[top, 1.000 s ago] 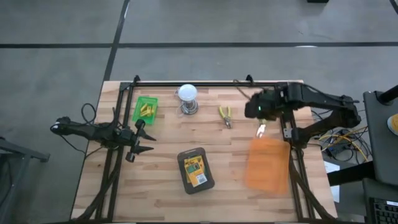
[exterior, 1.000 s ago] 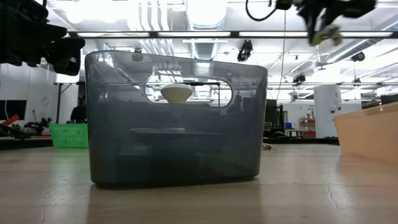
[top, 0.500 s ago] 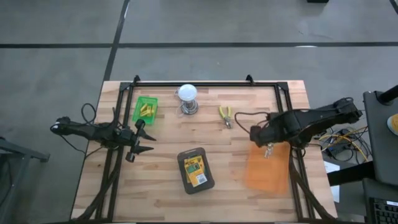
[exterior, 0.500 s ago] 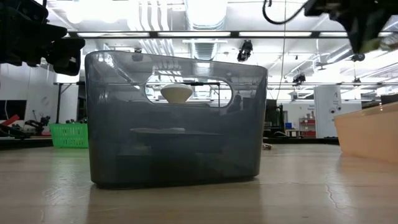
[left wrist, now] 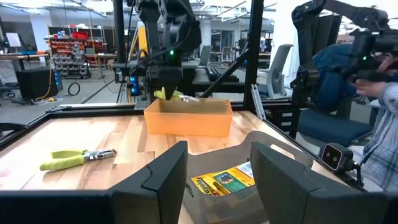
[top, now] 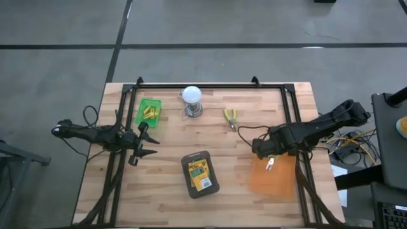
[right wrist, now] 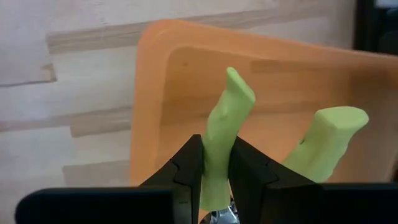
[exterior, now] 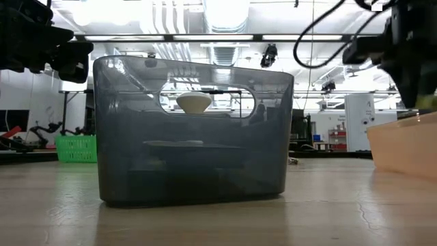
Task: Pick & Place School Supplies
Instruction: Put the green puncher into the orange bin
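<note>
Right arm has swung from the back of the table over to the orange bin (top: 280,184) in the last second. My right gripper (top: 268,158) now hangs over the bin's back end. Its jaws are pinched tight on one handle of the green pliers (right wrist: 227,124), and the other handle sticks out free beside it. Judgement: carry is done, release into the bin comes next.

My left gripper (top: 149,141) waits at the left side of the table (top: 127,191). Its jaws stand about half open with nothing between them. Nothing else on the table has shifted.

Task things:
- Two crayon boxes lie flat in the grey tub (top: 186,166), front centre.
- Yellow sticks (top: 150,112) sit in the green basket (top: 141,114), back left.
- A spare pliers (top: 230,118) lies on the wood near the back, right of the bulb (top: 191,95).

Materials:
- Pliers handles: soft-looking matte green sleeves, rounded and curved. Probably grippy.
- Orange bin: smooth hard plastic, shallow, rounded corners.
- Grey tub: smoky see-through plastic with a cut-out handle.
- Crayon boxes: flat printed card, green and yellow.
- Table: pale wood planks with visible seams.
</note>
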